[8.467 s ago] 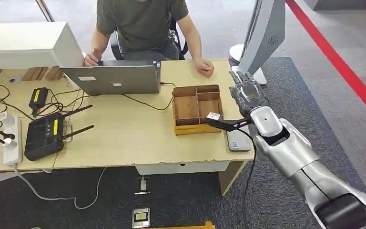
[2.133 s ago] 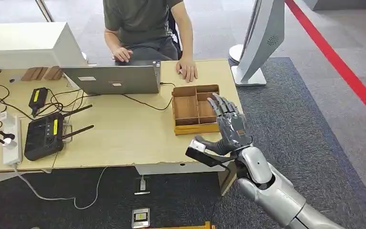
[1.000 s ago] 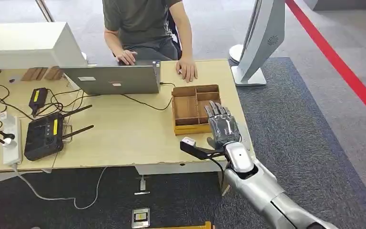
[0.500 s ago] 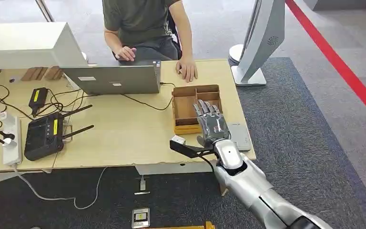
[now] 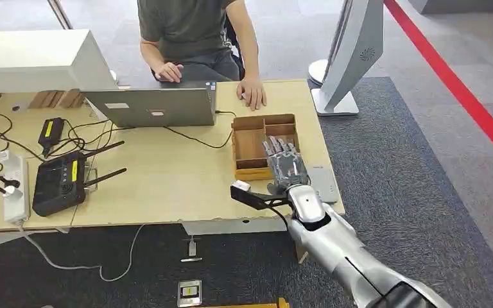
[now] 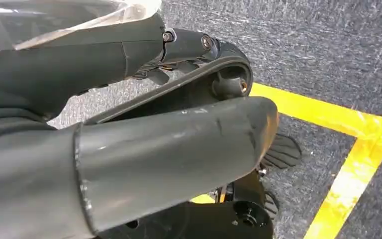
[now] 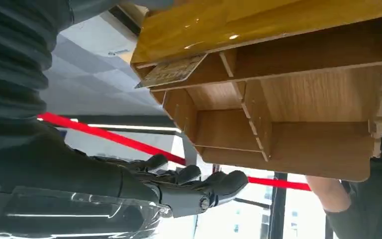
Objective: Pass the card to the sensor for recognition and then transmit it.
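**Card in tray, below open right hand**

Head view: right hand poised over near right corner of tray, fingers straight, slightly spread, pointing to table's far edge. Nothing seen in its grip. Card itself hidden under the hand. Grey flat sensor just beside the hand, at table's near right corner, close to tray's right wall. Right arm by far the nearer one.

Right wrist view: card shown here, tilted in the tray compartment against the yellow near wall, one edge propped up, long axis running along that wall. Fingers stretched out, apart from the card and holding nothing; card lying on the palm side of them, toward the wrist rather than off the fingertips. Judged: to pinch it, must draw back toward the near wall and close across the card's short side, then carry it a short way toward the table's right edge to the sensor.

Left wrist view: left hand hanging over carpet with yellow tape, thumb and fingers apart, nothing between them; well away from tray and card.
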